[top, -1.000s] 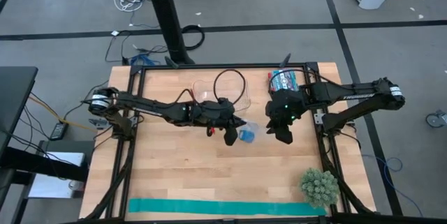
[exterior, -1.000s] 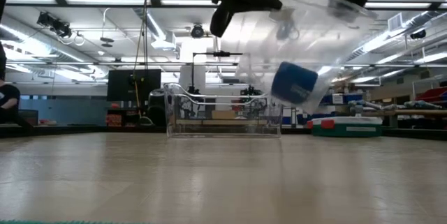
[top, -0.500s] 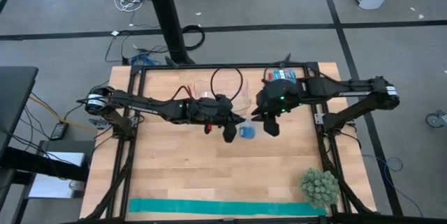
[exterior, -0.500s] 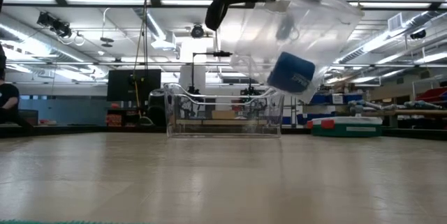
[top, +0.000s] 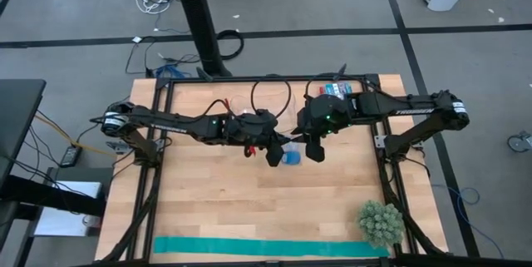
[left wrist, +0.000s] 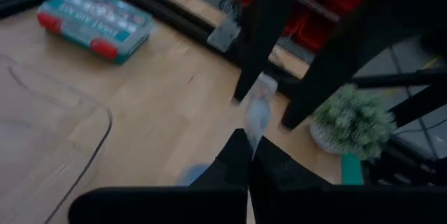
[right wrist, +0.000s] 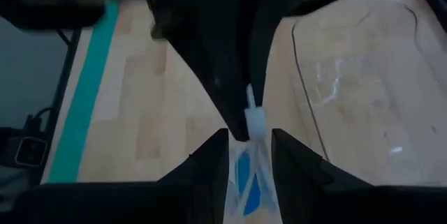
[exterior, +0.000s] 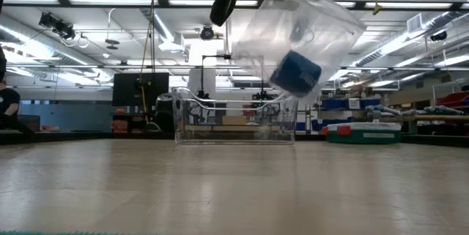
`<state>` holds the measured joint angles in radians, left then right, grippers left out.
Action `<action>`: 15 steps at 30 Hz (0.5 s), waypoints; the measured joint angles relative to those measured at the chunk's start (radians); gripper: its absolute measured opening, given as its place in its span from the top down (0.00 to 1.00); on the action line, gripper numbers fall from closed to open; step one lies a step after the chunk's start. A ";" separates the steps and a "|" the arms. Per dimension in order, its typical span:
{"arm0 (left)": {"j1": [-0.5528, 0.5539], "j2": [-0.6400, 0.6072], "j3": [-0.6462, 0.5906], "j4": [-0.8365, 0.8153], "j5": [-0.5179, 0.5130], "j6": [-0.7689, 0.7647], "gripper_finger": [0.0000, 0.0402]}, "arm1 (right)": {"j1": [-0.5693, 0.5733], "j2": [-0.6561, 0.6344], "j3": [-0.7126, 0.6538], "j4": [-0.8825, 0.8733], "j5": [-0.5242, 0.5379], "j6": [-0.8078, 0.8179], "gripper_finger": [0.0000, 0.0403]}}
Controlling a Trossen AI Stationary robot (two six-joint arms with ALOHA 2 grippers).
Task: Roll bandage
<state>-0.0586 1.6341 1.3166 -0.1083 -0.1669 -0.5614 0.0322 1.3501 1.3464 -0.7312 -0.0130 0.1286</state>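
Note:
The bandage (exterior: 295, 72), a small royal-blue roll, lies inside a clear plastic bag (exterior: 315, 26) that hangs in the air over the middle of the table. From above it shows as a blue patch (top: 291, 157). My left gripper (top: 273, 159) is shut on the bag's top at its left side. My right gripper (top: 314, 152) has come in from the right, and its fingers stand on either side of the bag's upper part (right wrist: 249, 158). The bag's bottom hangs well above the table. My left gripper pinches a narrow bunched strip of the bag's top edge (left wrist: 255, 116) between its two shut fingers, slanting down from the table's left. The bag hangs below, clear of the table. My right gripper has the bag's upper part (right wrist: 250, 140), just above the blue roll, between its two fingers, slanting down from the table's right. The bag hangs tilted below it, lifted clear.
A clear plastic container (exterior: 234, 121) stands on the table behind the bag. A teal and red box (top: 338, 92) lies at the far right. A teal-green strip (top: 266, 248) runs along the near edge, and a small green plant (top: 381, 221) stands at the near right.
My right gripper has moved toward the table's left and up, tipping more level, until it reached the bag held by my left gripper. The bag with the roll has risen a little and swung, and the roll has shifted toward the left inside it.

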 joint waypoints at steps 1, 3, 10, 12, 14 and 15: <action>0.000 0.000 0.003 0.007 0.000 0.000 1.00 | 0.000 0.001 -0.001 -0.003 0.000 -0.002 0.76; 0.000 -0.001 0.004 0.008 0.000 -0.009 1.00 | 0.000 0.002 -0.001 0.003 0.001 -0.010 0.76; 0.000 0.000 0.004 0.005 -0.001 -0.046 1.00 | 0.000 0.022 -0.001 0.030 0.006 -0.031 0.79; 0.000 0.000 0.004 0.001 -0.002 -0.046 1.00 | 0.000 0.035 -0.002 0.030 0.005 -0.034 0.81; 0.000 0.000 0.004 -0.005 -0.003 -0.045 1.00 | 0.000 0.039 -0.002 0.040 -0.001 -0.032 0.84; 0.000 0.000 0.004 -0.005 -0.002 -0.045 1.00 | 0.000 0.039 -0.002 0.042 -0.002 -0.032 0.86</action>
<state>-0.0586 1.6341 1.3201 -0.1131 -0.1692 -0.6063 0.0322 1.3888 1.3441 -0.6896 -0.0154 0.0971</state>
